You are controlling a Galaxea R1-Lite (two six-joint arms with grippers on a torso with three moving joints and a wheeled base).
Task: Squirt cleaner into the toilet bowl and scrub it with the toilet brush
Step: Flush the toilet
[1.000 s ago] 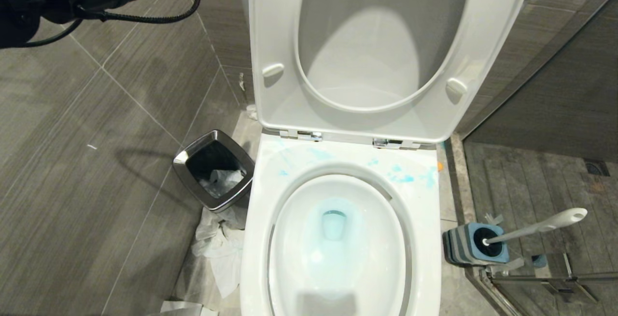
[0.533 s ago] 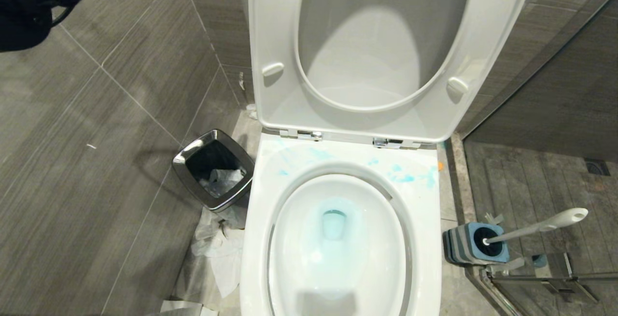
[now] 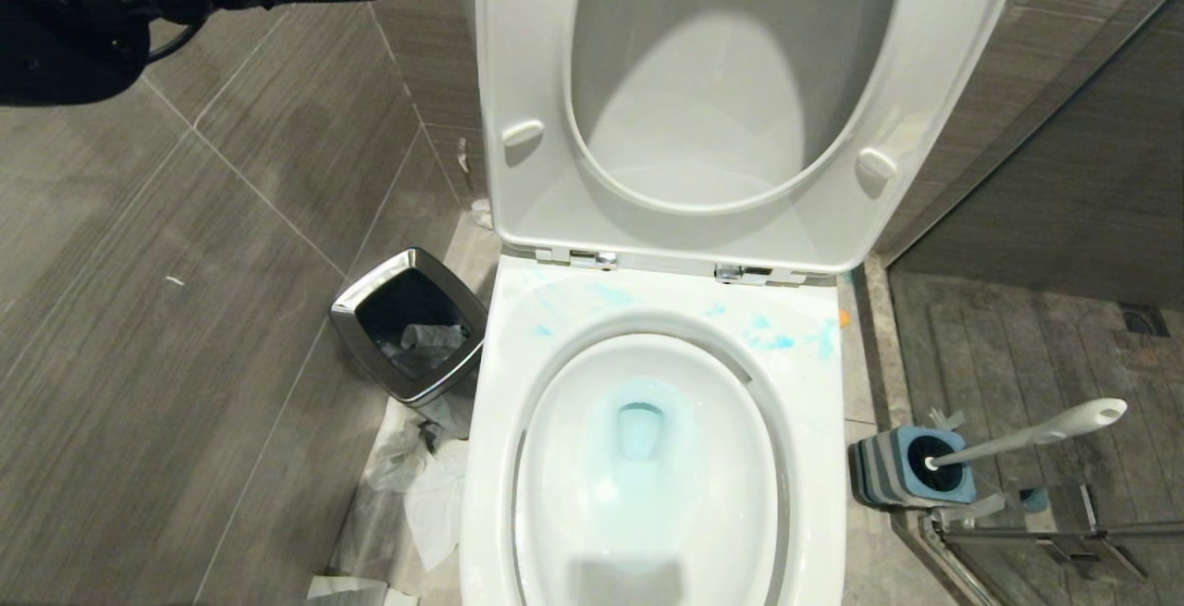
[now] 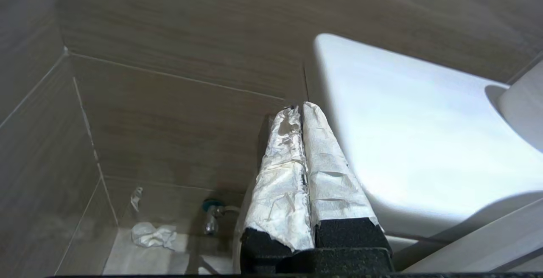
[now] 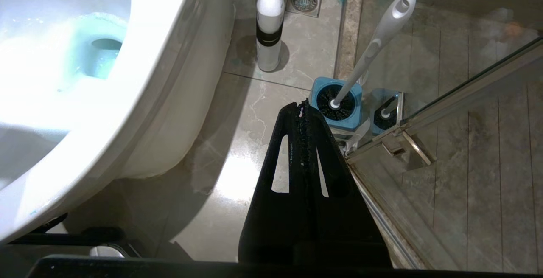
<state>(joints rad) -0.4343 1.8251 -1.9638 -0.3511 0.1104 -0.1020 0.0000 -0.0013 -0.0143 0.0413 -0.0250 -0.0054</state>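
Observation:
The toilet bowl (image 3: 564, 467) stands open, seat and lid raised, with blue-tinted water at its drain and blue smears on the rim. The toilet brush (image 3: 1027, 435) leans in its blue-and-grey holder (image 3: 902, 467) on the floor to the bowl's right. The cleaner (image 5: 269, 23), a white bottle with an orange cap, stands on the floor beside the bowl, behind the holder. My left gripper (image 4: 300, 108), fingers wrapped in white, is shut and empty, high up beside the white toilet tank (image 4: 415, 142). My right gripper (image 5: 301, 105) hangs shut and empty above the floor, close to the brush holder (image 5: 337, 104).
A steel-rimmed trash bin (image 3: 410, 324) sits left of the bowl with crumpled paper (image 3: 416, 476) on the floor in front of it. A glass shower door with a metal frame (image 3: 1045, 532) runs just right of the brush holder. A floor drain (image 5: 304, 0) lies behind the cleaner.
In the head view my left arm has shifted at the top left corner, and its cable has swung up toward the tank. Bowl, brush and bin have not moved.

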